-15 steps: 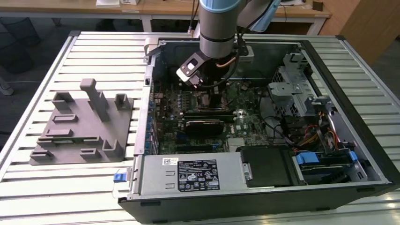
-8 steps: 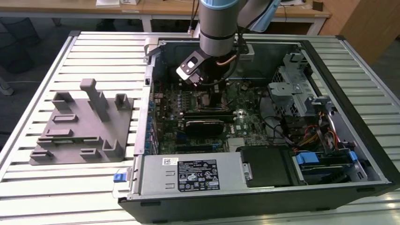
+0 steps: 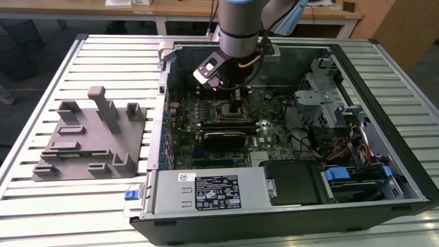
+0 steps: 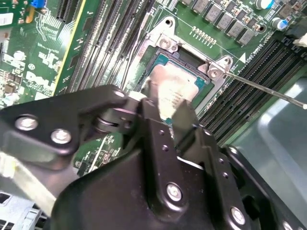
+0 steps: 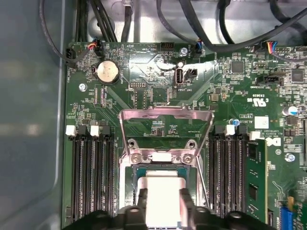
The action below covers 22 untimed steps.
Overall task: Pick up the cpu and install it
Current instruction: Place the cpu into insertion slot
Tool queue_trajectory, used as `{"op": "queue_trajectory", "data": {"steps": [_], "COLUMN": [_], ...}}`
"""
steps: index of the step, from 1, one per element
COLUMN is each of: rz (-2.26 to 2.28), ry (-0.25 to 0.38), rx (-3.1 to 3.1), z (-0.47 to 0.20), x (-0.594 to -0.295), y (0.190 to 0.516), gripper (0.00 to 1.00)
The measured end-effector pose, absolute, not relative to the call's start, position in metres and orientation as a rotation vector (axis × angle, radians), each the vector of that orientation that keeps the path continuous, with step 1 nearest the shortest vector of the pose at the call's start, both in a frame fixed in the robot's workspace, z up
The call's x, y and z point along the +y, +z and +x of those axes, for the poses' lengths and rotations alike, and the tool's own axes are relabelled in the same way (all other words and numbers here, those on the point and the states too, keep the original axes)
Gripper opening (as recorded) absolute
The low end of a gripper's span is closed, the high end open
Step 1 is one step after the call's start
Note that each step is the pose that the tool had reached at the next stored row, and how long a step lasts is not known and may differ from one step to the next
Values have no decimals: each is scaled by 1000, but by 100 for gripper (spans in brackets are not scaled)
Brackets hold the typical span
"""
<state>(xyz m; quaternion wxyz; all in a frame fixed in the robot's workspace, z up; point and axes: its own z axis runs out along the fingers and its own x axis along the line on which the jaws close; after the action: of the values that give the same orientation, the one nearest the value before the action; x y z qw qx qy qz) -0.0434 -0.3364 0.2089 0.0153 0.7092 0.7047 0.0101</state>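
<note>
Hovering low over the green board (image 4: 57, 62) with the gripper (image 4: 165, 99), fingers (image 4: 186, 117) part open over the chip (image 4: 177, 86); it lies flat and square in the open socket (image 4: 164, 44), judged for clean seating.

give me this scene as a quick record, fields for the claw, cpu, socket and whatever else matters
claw: part open, low over the socket
cpu: not gripped, inside the socket frame; cannot tell if fully seated
socket cover: flipped open
lever: thin rod angled away from the socket
grey tray: on the table, to the exterior view's left of the computer case
</note>
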Motion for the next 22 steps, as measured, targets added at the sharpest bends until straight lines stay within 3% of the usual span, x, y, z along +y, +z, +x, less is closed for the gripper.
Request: {"op": "queue_trajectory", "data": {"steps": [1, 4, 9, 22], "rz": [2206, 2206, 2205, 2204], "ry": [31, 29, 28, 27], "rx": [2192, 2192, 2191, 2191], "z": [-43, -43, -43, -43], "x": [-336, -336, -336, -336], "y": [210, 211, 213, 218], "gripper": [42, 24, 11, 11]}}
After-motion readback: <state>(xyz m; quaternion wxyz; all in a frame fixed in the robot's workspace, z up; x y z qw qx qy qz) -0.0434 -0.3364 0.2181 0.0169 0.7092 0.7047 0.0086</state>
